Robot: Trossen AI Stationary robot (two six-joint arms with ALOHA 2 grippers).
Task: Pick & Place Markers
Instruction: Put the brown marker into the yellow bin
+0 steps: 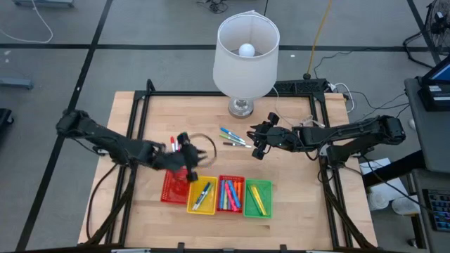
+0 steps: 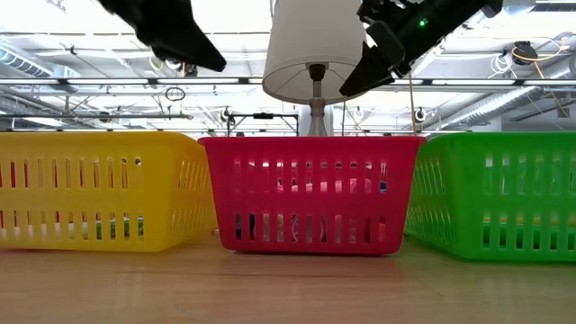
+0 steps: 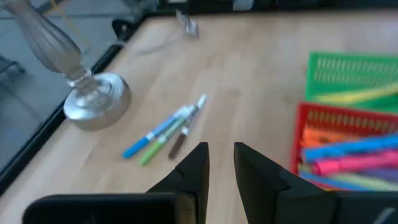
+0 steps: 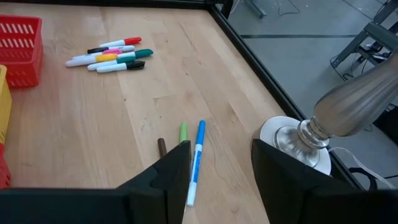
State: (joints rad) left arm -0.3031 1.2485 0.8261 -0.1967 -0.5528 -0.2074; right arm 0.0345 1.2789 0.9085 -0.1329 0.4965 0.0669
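Three loose markers (image 4: 194,158), blue, green and brown, lie flat on the table near the lamp, also in the high view (image 1: 235,137) and the left wrist view (image 3: 165,134). A second bunch of several markers (image 4: 112,56) lies farther left. More markers lie in the yellow (image 1: 202,195), red (image 1: 230,194) and green (image 1: 258,199) trays. My right gripper (image 4: 221,174) hangs open just right of the loose three (image 1: 259,147). My left gripper (image 3: 221,165) is open by a narrow gap, empty, above the trays' far edge (image 1: 190,167).
A lamp with a white shade (image 1: 246,53) stands at the table's far middle, its metal base (image 4: 298,146) close beside my right gripper. Another red tray (image 1: 174,186) sits left of the yellow one. A black frame (image 1: 144,98) edges the table.
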